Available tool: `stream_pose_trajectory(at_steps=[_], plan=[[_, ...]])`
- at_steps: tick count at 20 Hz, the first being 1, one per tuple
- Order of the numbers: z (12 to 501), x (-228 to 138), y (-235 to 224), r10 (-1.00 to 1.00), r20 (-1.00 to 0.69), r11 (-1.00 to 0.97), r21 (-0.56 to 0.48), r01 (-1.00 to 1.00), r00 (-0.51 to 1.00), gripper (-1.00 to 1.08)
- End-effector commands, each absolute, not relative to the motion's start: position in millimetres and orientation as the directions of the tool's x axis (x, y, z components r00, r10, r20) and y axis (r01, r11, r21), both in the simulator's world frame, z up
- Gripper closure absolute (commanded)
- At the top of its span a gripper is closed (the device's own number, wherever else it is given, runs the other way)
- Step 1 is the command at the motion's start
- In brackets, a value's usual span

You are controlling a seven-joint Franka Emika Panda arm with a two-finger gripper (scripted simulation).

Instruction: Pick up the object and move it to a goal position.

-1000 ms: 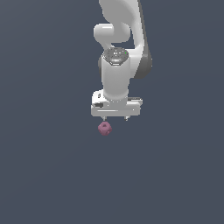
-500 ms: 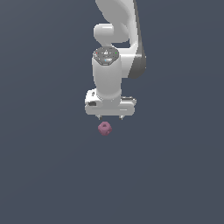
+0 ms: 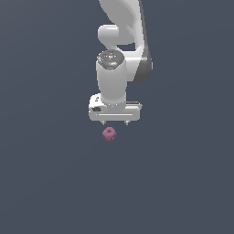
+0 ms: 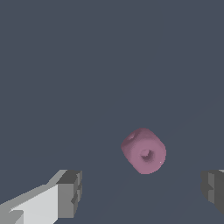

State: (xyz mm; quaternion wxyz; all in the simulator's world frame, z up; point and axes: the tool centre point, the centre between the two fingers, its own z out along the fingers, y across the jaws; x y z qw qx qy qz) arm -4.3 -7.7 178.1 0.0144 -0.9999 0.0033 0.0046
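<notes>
Object on the floor, gripper lining up above it

The object point(image 3: 109, 134), a dusty-pink lump with a dark dimple, lies on the flat grey floor point(image 3: 45, 183) just below my gripper point(image 3: 114, 122). Over the last second I've swung the hand toward the exterior view's left, closer over it. In the wrist view the fingers point(image 4: 70, 193) are spread wide, holding nothing, so I judge descent comes next.

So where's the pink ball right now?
In the exterior view, the pink ball lies on the dark floor just below the open gripper, untouched.
</notes>
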Motion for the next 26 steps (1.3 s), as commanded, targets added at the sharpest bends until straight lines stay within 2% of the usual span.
stream_pose_trajectory(at_steps=[1,13,26], plan=[[175.0,-4.8,-9.1,0.016,-0.009,-1.0,-0.027,0.016,1.0,-0.92],[145.1,-11.0,-22.6,0.245,-0.004,-0.969,-0.013,0.245,0.969,-0.92],[105.2,-22.6,-37.6,0.547,-0.002,-0.837,-0.002,0.547,0.837,-0.92]])
